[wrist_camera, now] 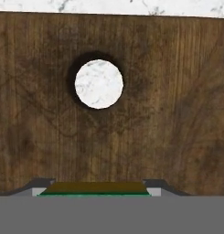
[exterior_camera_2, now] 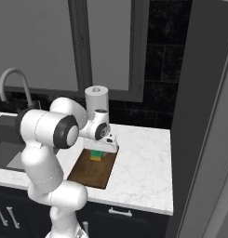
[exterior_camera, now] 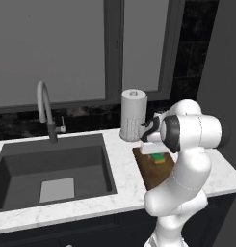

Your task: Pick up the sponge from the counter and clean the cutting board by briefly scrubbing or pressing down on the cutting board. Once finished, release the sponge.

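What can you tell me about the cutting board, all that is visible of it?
The board is a flat, dark brown wooden rectangle with visible grain and square corners. It lies flat on the white marble counter, to the right of the sink and in front of the paper towel roll. A round hole near one end shows the marble underneath. The green and yellow sponge rests on its far part, held between the jaws of the gripper.

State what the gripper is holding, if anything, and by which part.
The gripper holds the sponge by its two opposite sides, directly over the cutting board.
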{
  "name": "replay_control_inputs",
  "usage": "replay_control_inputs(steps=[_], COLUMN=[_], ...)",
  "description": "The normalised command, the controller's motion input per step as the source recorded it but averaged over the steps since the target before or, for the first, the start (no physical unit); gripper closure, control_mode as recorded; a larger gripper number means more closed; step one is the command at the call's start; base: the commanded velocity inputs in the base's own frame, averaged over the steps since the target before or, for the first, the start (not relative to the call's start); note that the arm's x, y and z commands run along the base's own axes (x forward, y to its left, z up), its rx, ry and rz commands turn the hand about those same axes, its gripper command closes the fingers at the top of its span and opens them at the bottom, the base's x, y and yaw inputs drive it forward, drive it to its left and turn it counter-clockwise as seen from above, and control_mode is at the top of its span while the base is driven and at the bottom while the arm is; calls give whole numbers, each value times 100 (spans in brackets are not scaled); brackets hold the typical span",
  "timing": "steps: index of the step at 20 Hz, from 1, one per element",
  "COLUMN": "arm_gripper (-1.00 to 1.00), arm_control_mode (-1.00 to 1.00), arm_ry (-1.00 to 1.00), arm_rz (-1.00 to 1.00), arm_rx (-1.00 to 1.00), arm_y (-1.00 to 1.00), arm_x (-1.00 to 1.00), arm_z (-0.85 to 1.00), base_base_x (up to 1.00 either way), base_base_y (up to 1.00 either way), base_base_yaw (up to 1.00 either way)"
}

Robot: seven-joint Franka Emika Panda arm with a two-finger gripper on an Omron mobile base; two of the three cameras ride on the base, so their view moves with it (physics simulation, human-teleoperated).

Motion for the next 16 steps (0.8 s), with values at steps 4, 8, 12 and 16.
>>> replay_control_inputs(steps=[4,8,12,16], arm_gripper=[100,100,100,100], arm_control_mode=[-100,-100,-100,-100], arm_ry=[-3,0,0,0], arm_rz=[0,1,0,0], arm_rx=[0,0,0,0], arm_y=[2,-64,-99,-99], arm_x=[-1,-29,-39,-36], arm_z=[-46,23,28,4], base_base_x=[0,0,0,0], base_base_y=[0,0,0,0], base_base_yaw=[0,0,0,0])
